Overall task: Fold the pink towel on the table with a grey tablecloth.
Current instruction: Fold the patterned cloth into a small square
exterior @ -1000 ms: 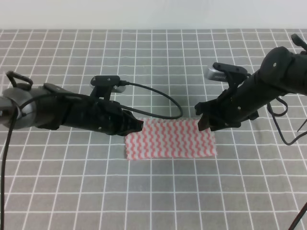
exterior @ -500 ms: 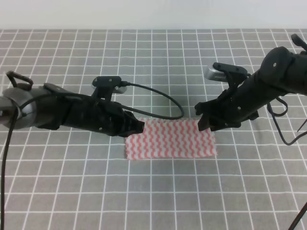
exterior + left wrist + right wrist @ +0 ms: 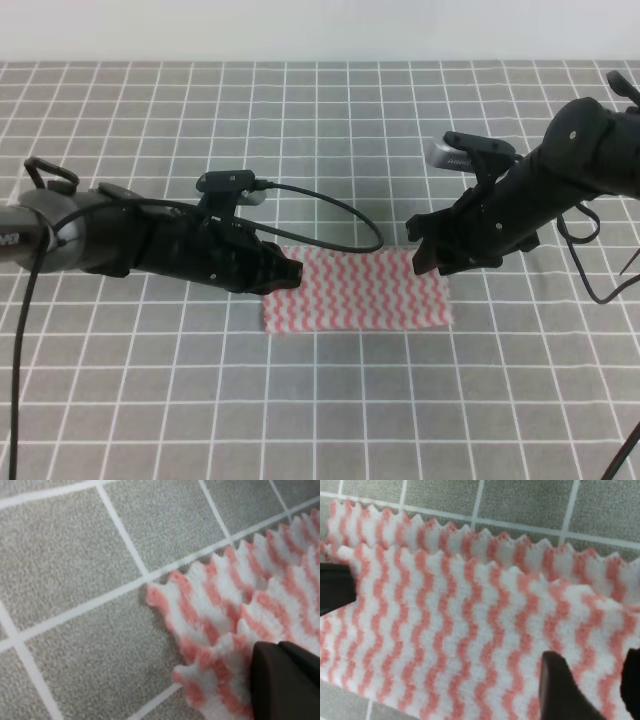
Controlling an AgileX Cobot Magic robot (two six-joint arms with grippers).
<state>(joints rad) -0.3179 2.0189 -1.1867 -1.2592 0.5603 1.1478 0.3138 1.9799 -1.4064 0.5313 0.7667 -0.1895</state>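
Observation:
The pink towel [image 3: 355, 290] lies flat as a folded rectangle on the table with a grey tablecloth [image 3: 320, 400]. Two layers show at its zigzag edge in the left wrist view [image 3: 215, 595] and the right wrist view [image 3: 445, 620]. My left gripper [image 3: 292, 272] rests low at the towel's left edge. Only a dark fingertip mass [image 3: 285, 680] shows on the cloth, so its state is unclear. My right gripper [image 3: 424, 258] is at the towel's far right corner, open, with its fingers [image 3: 555, 690] spread just over the cloth.
A black cable [image 3: 340, 215] loops from the left arm across the tablecloth just behind the towel. Another cable [image 3: 590, 280] hangs by the right arm. Grey gridded cloth extends on all sides of the towel.
My left arm has shifted slightly down and toward the camera, with its tip now lower on the towel's left edge. The right arm and the towel have not visibly moved.

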